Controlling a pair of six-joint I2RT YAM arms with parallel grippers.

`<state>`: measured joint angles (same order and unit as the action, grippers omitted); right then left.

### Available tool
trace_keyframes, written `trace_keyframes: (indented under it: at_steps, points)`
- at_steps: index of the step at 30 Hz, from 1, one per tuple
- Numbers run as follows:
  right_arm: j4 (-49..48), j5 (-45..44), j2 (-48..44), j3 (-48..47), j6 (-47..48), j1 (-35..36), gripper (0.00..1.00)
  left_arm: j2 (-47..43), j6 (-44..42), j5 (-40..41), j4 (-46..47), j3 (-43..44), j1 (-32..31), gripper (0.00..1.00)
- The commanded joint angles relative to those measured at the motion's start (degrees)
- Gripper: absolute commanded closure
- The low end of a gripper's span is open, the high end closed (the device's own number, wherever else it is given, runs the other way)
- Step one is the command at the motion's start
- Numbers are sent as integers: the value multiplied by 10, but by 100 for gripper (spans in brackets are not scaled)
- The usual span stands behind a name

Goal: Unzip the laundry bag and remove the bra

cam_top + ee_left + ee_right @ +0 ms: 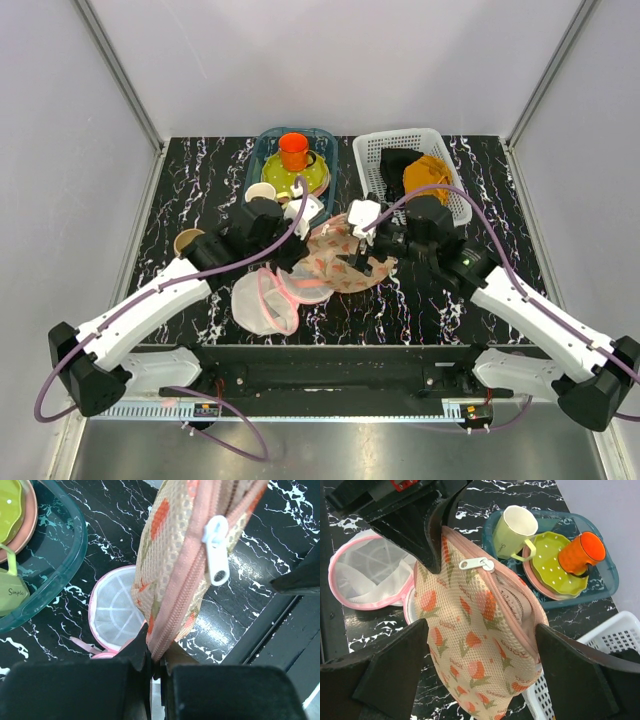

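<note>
A: Where is the laundry bag (335, 262)?
B: Mid-table, between both arms, beside the round mesh pouch (262, 302).
A: Left gripper (156, 662)?
B: Clamped tight on the bag's pink zip edge, near the white zip pull (216, 555).
A: Right gripper (480, 630)?
B: Spread wide, 1 finger on either side of the bag.

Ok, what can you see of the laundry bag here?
The laundry bag is peach mesh-like fabric printed with red-orange flowers on green stems, edged by a pink zip. The zip looks partly open, its white zip pull dangling. The left fingers pinch the zip edge and hold that end up; the right fingers stand open either side of its body; contact is unclear. A round white mesh pouch lies just beside it.
</note>
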<state>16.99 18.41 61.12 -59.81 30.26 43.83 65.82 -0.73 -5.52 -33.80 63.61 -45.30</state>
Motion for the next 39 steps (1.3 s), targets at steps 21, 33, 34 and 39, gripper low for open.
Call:
trace_keyframes:
  at_steps: [21,33,34,39]
  points:
    - [-33,122,-19,-76,10,3,4,-91,-13,2,32,-24,-8,100]
    - [25,143,48,-73,2,3,5,-87,-16,4,36,-23,-8,100]
    - [16,123,48,-72,-4,3,10,-85,-16,5,37,-24,-8,100]
    - [5,107,37,-66,-14,4,38,-75,-17,4,38,-20,-8,100]
